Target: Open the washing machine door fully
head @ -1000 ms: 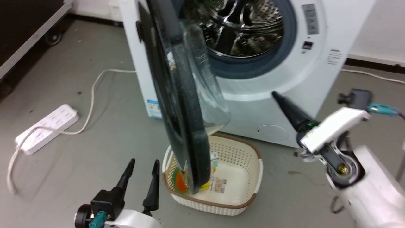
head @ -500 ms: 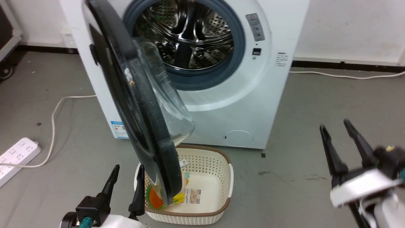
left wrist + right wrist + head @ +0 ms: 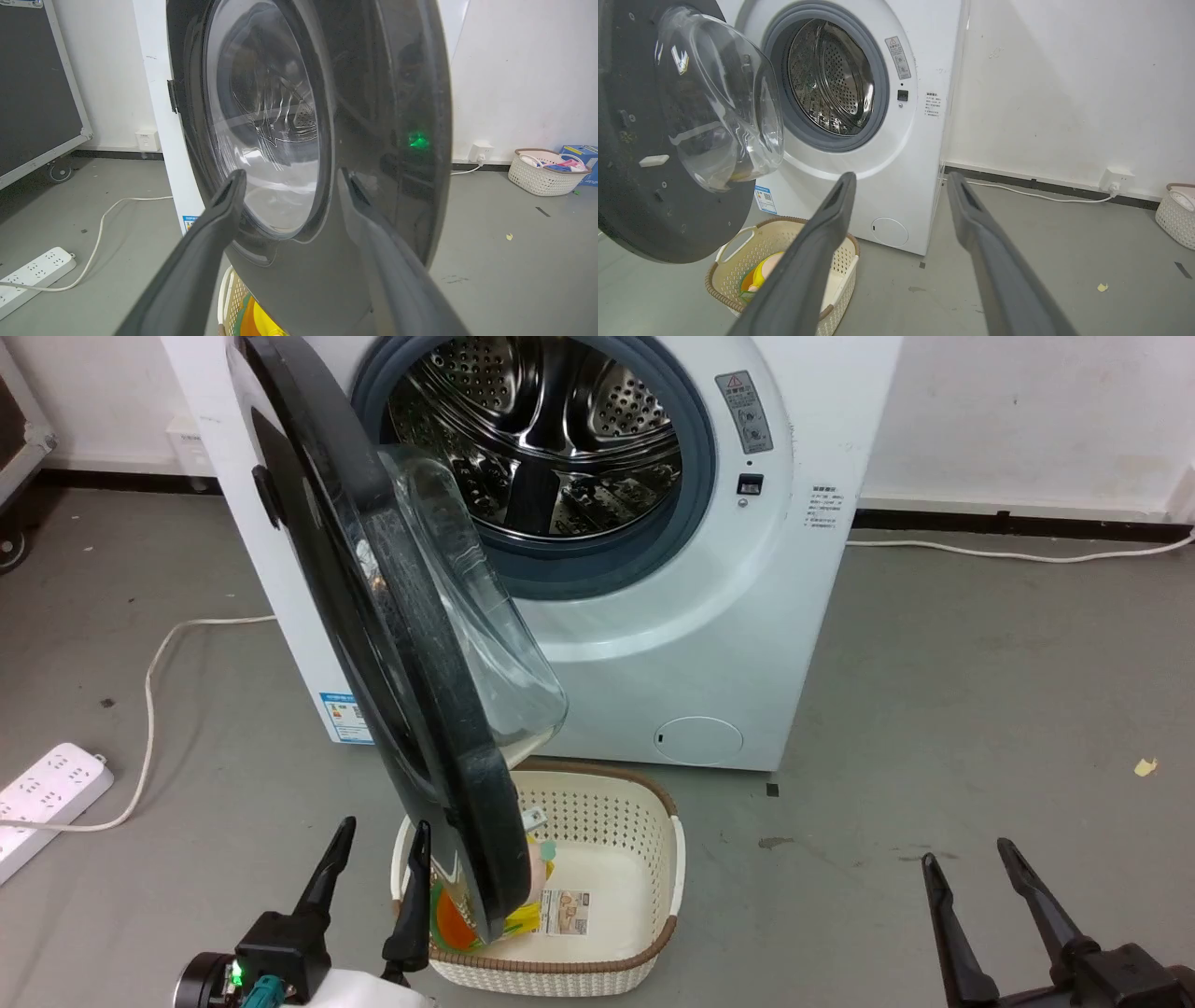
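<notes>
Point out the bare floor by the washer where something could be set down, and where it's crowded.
Widest free patch: the floor right of the washing machine and basket, ahead of the right hand. A narrower strip lies between the white cable and the washing machine door. Crowded: under the door, which overhangs the basket beside the left hand.

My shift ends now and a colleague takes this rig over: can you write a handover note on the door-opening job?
Left gripper: open, empty, low beside the outer face of the washing machine door.
Right gripper: open, empty, low at the right, touching nothing.
Done: door swung out about square to the washing machine, over the basket; drum exposed.
To do: perhaps push it wider, if the hinge allows.
</notes>
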Motion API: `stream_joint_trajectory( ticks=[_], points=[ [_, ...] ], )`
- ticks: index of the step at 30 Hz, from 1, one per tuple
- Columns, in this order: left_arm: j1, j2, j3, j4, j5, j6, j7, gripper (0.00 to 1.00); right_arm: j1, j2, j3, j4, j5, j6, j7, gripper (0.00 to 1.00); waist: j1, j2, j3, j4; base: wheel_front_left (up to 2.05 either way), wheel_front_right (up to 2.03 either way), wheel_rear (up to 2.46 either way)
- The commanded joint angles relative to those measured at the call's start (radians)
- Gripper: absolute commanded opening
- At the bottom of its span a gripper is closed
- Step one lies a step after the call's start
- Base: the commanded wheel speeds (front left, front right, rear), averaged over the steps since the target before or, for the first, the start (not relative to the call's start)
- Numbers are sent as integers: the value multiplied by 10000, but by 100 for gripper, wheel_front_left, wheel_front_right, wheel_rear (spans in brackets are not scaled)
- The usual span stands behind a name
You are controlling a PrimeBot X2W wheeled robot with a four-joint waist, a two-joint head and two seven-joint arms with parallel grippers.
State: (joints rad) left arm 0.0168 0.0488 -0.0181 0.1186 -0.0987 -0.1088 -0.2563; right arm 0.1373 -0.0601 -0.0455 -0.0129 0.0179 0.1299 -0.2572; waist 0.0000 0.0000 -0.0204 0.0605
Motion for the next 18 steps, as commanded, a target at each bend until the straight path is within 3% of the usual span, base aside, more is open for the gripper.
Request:
stream_joint_trajectory(
  ticks=[1,5,6,7,8,14,18],
  points=[
    [63,15,29,-49,113,-41,-55,100,102,66,-16,-95,-42,8,-44,100,0,0,20,-47,0,0,0],
    [94,15,41,-51,223,-61,-55,100,57,92,53,-50,73,8,-44,100,0,0,60,-82,0,0,0],
    [107,15,36,-35,219,-65,-55,90,42,93,67,-42,162,8,-44,100,0,0,74,-85,0,0,0],
    [119,15,39,-2,215,-67,-55,26,25,94,74,-34,233,8,-44,100,0,0,87,-82,0,0,0],
    [130,15,31,53,208,-71,-55,0,7,95,82,-23,279,8,-45,100,0,0,98,-80,0,0,0],
    [36,15,66,-42,90,-64,-55,0,-100,97,140,16,609,8,-45,100,0,0,136,-13,0,0,0],
    [-181,15,457,-636,-530,278,-55,0,-153,97,131,25,753,8,-45,100,0,0,145,27,0,0,0]
  ],
)
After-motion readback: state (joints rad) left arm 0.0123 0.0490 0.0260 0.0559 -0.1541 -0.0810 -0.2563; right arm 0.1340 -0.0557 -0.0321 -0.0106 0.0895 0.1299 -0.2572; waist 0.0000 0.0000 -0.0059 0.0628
